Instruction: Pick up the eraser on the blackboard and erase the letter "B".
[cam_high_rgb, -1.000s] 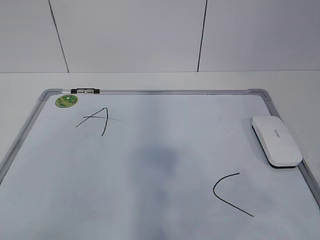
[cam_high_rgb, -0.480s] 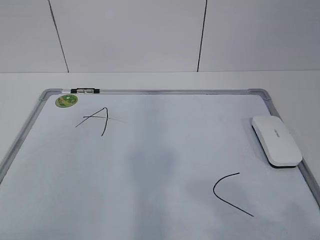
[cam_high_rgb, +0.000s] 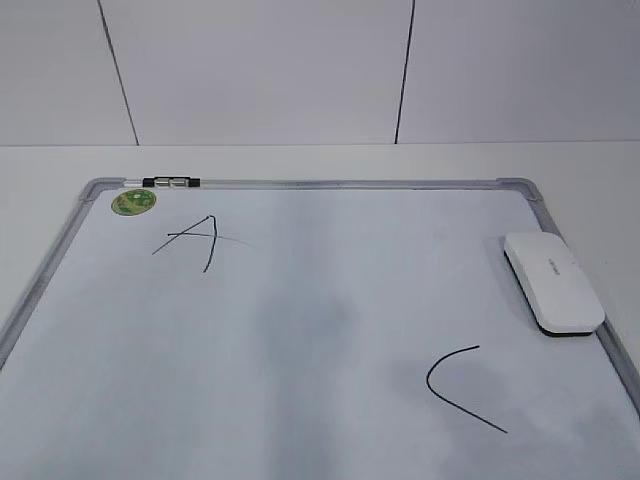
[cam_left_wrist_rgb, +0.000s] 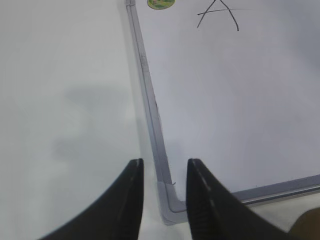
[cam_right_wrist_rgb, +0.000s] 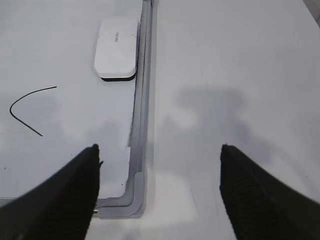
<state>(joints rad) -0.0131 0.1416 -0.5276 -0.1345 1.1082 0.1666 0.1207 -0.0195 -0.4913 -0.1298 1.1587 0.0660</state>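
Observation:
The eraser (cam_high_rgb: 553, 281), a white glossy block with a dark underside, lies on the whiteboard (cam_high_rgb: 300, 184) against its right frame; the right wrist view shows it too (cam_right_wrist_rgb: 116, 47). The board carries an "A" (cam_high_rgb: 200, 238) at the upper left and a curved open stroke like a "C" (cam_high_rgb: 455, 385) at the lower right. No letter "B" shows; the board's middle has only a faint grey smudge (cam_high_rgb: 310, 320). My left gripper (cam_left_wrist_rgb: 164, 172) is open and empty above the board's near left corner. My right gripper (cam_right_wrist_rgb: 159, 155) is wide open and empty above the near right corner. Neither gripper appears in the exterior view.
A small black-and-white marker (cam_high_rgb: 171, 182) lies on the top frame by a round green sticker (cam_high_rgb: 133, 201). The board's grey frame (cam_left_wrist_rgb: 150, 100) runs along the white table (cam_right_wrist_rgb: 225, 60). A white panelled wall stands behind.
Only faint shadows on the board have shifted, with one growing near the lower right stroke. The eraser and marker have not moved.

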